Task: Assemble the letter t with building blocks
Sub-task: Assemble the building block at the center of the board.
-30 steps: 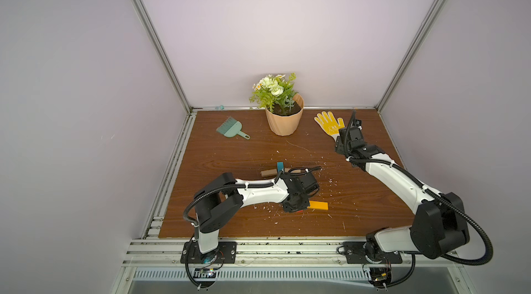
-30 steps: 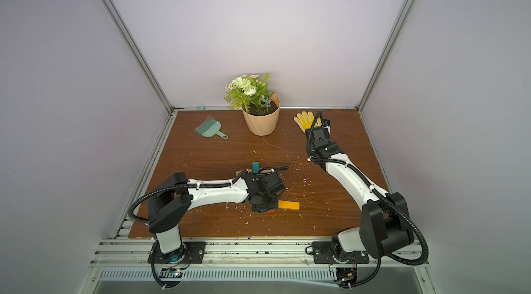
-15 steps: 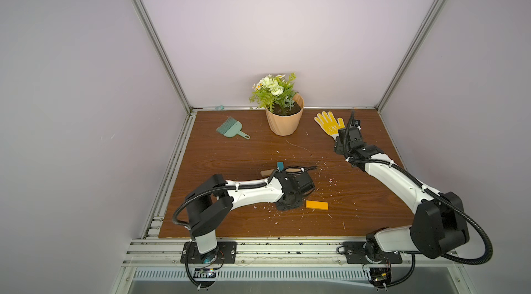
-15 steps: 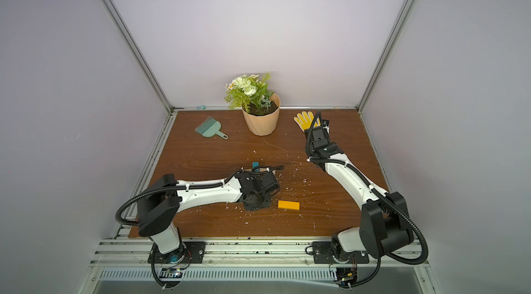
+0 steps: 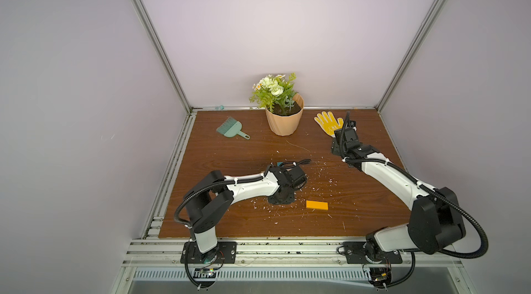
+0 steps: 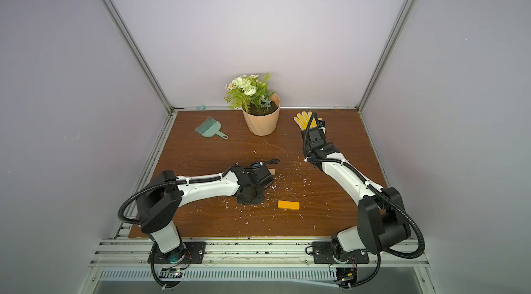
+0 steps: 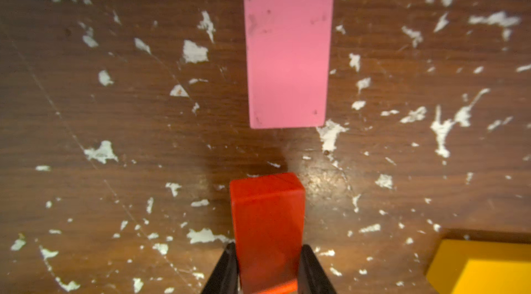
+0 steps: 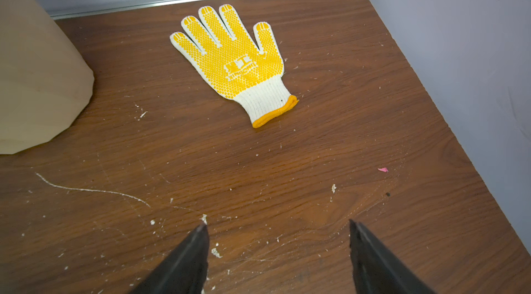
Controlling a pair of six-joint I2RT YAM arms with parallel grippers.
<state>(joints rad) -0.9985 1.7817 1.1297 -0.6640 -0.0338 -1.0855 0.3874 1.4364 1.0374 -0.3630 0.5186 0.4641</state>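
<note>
A small green plastic dustpan (image 5: 232,131) with a toothed edge is lying at the far left of the table (image 5: 359,215). Nearer the front, the left gripper (image 7: 267,249) is clamping its thin black fingers (image 7: 225,269) on the long sides of a glossy red block (image 7: 267,212) — a flat little bar. Just ahead of it, across a gap of bare wood, a matte pink block (image 7: 287,48) with scuffed faces is lying flat, roughly in line. To the right a smooth orange block (image 5: 317,205) is resting flat by itself. Further back a faceted peach pot (image 5: 284,124) of green and white flowers is standing, and to the right of it a knit glove (image 8: 230,60) is lying with its yellow-dotted side up. The right gripper (image 8: 278,223) is hovering near the glove, fingers spread wide around nothing. The dark wood-grain board is carrying scratches and white crumbs (image 7: 195,51) — and plain lilac walls (image 5: 287,34) framed in aluminium are closing it in.
</note>
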